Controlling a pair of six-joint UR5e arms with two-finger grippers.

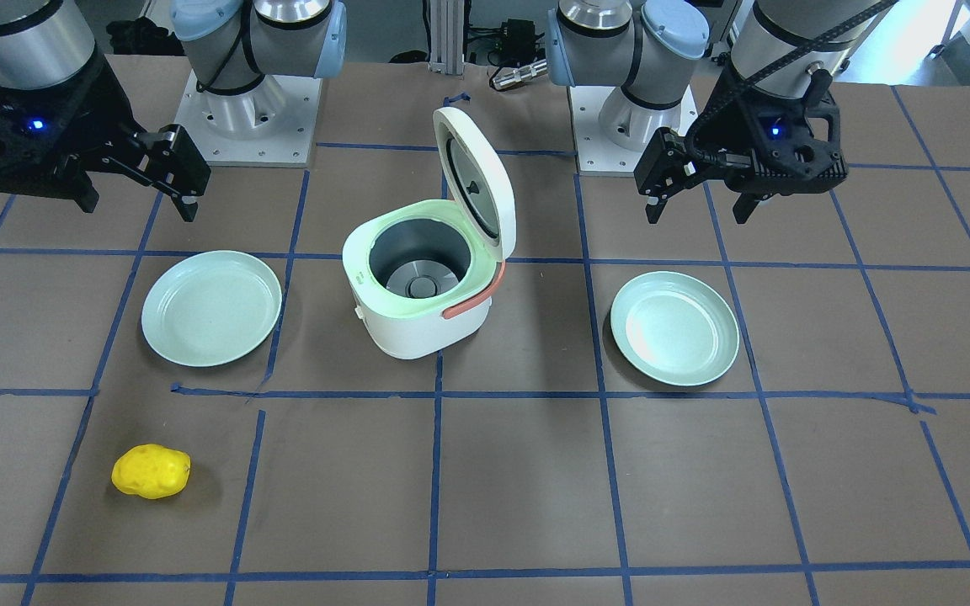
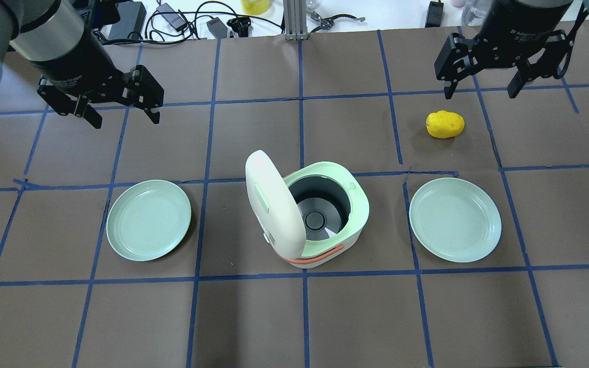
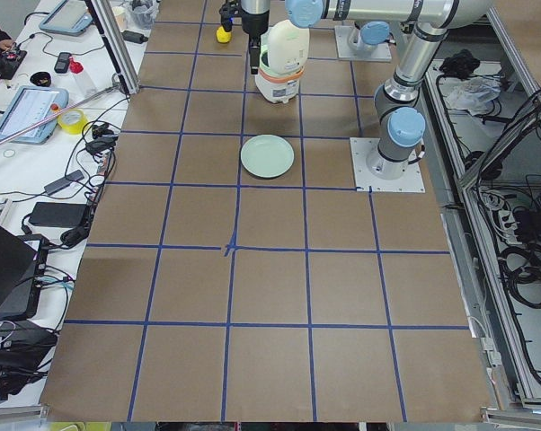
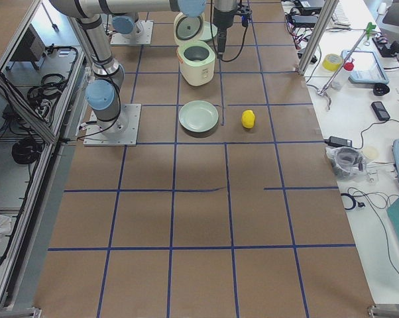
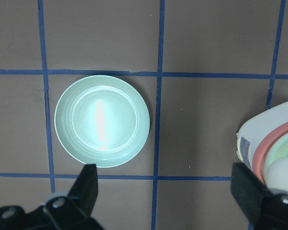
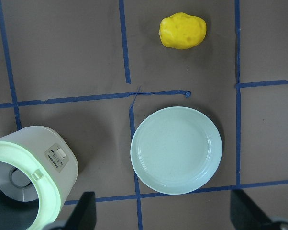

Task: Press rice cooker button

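At the centre of the overhead view, the rice cooker (image 2: 348,225) stands with its lid (image 2: 279,225) raised and the button (image 2: 261,197) on the lid's left-facing outer face; the nearer left gripper (image 2: 125,120), fingers spread as on the right gripper (image 2: 480,94), should probably close them and push sideways gently, lest the lid swing.

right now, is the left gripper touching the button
Apart. The overhead view shows the left gripper hovering a wide gap away from the button on the raised lid.
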